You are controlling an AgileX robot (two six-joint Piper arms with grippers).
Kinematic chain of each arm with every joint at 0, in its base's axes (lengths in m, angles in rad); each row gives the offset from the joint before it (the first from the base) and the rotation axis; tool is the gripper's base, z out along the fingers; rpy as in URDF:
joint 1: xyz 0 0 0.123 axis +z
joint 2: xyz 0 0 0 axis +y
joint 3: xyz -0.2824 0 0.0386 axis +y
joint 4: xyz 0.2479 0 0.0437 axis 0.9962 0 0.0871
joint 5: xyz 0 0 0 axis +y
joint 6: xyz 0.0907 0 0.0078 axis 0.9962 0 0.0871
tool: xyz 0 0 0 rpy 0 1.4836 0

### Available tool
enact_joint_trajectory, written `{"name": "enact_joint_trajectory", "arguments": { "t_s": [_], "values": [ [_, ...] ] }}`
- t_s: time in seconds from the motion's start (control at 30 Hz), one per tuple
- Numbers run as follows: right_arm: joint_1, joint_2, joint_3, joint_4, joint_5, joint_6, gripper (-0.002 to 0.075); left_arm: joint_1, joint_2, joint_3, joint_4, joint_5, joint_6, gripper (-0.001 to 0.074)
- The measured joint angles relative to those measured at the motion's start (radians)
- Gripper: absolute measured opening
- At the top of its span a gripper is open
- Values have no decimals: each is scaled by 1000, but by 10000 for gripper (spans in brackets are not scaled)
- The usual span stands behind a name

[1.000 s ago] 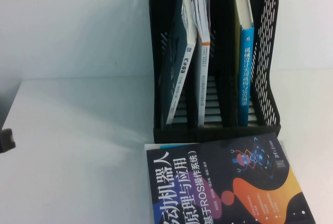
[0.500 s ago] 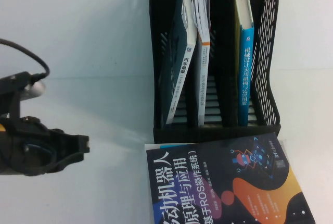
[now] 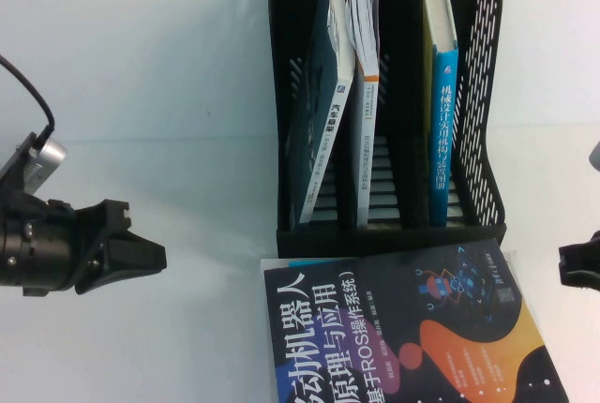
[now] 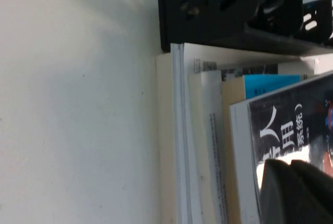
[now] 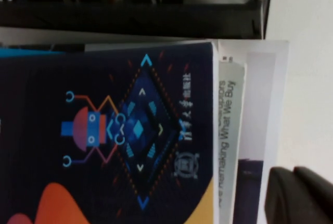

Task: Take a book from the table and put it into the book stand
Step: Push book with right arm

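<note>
The book, dark navy with white Chinese title and orange blobs, lies flat on top of a small stack on the white table, just in front of the black book stand. My left gripper hovers shut to the left of the stack, pointing at it. In the left wrist view its tips sit over the book near its edge. My right gripper is at the right edge, beside the stack. In the right wrist view its shut tips are just off the book's right side.
The stand holds a teal book leaning in the left slot, a white book in the middle and a blue-spined book in the right. Under the navy book lie other books, their edges sticking out.
My left arm has come in from the left edge and now points at the stack. My right gripper has appeared at the right edge. The books have not moved.
</note>
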Motion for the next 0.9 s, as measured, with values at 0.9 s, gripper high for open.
{"name": "enact_joint_trajectory", "arguments": {
  "t_s": [0.9],
  "values": [
    [2,173,-29,296,15,-437,-3,31,63,-7,86,37,-8,-4]
  ]
}}
